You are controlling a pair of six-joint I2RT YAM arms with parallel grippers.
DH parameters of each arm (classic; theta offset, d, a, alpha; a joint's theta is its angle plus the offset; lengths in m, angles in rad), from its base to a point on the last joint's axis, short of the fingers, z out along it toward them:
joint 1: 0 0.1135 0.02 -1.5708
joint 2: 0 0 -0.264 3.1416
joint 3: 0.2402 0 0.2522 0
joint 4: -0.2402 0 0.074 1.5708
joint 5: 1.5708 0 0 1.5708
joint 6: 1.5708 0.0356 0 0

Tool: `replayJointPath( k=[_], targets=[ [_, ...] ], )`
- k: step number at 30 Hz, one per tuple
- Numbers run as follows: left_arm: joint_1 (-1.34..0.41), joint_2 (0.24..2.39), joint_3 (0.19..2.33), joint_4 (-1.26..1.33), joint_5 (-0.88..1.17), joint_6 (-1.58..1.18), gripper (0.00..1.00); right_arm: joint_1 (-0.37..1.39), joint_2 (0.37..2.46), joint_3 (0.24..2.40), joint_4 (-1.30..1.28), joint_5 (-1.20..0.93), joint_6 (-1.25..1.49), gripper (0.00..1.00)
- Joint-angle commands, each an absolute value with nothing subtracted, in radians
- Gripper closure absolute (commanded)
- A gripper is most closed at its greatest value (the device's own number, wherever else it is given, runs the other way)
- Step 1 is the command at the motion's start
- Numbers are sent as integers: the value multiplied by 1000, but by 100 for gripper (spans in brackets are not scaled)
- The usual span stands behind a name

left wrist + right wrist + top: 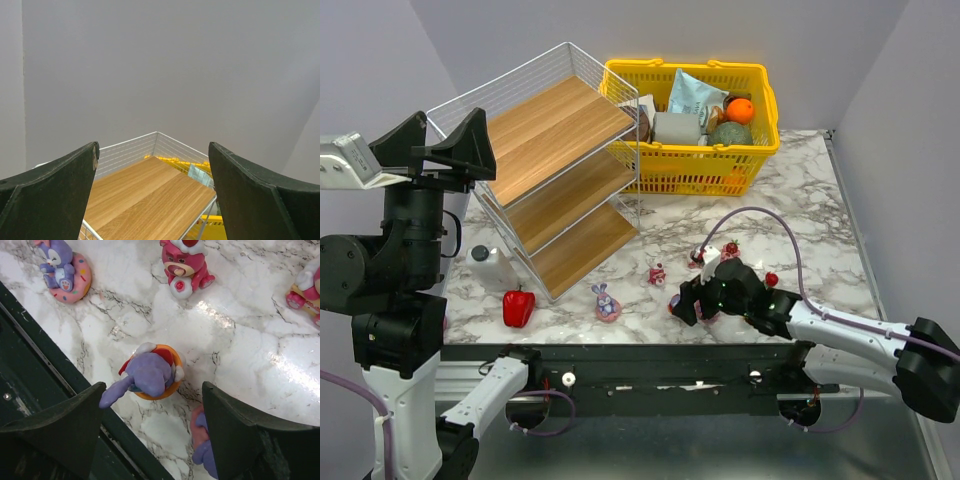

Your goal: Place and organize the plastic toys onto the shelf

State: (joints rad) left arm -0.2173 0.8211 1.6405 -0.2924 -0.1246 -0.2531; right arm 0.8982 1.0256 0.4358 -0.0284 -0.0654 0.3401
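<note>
Top external: shelf point(560, 180) sits far left, no toys on it; toys point(607, 303) scattered on tabletop point(800, 200) near front edge, right jaws low over them. Left wrist: left jaws wide apart, nothing btwn, held high above top board. Right wrist: right jaws apart, straddling purple bunny point(150, 372) on orange base, not touching. Centre on body, not ear; avoid second purple toy point(202, 440) just beside one jaw; squeeze gently.

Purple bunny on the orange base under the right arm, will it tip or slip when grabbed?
Likely stiff and light: the bunny looks like small moulded plastic. Its rounded shape may slip; the round base should resist tipping.
</note>
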Motion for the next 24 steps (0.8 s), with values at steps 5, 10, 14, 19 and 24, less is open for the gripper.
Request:
replayJointPath(
  k=[5,10,14,19,24],
  targets=[
    [-213,815,1651,-268,-135,-207,1,930,1097,384,181,20,356,23],
    [-213,813,1651,-268,-150,-189,1,942,1149,377,235,23,359,28],
    [-213,813,1649,-270,-156,-178,1,946,1193,393,250,26,371,38],
    [-213,813,1651,-270,-163,-167,1,951,1218,432,209,55,387,73],
    [-213,810,1652,-276,-163,-163,1,951,1183,566,39,83,393,99]
  ],
)
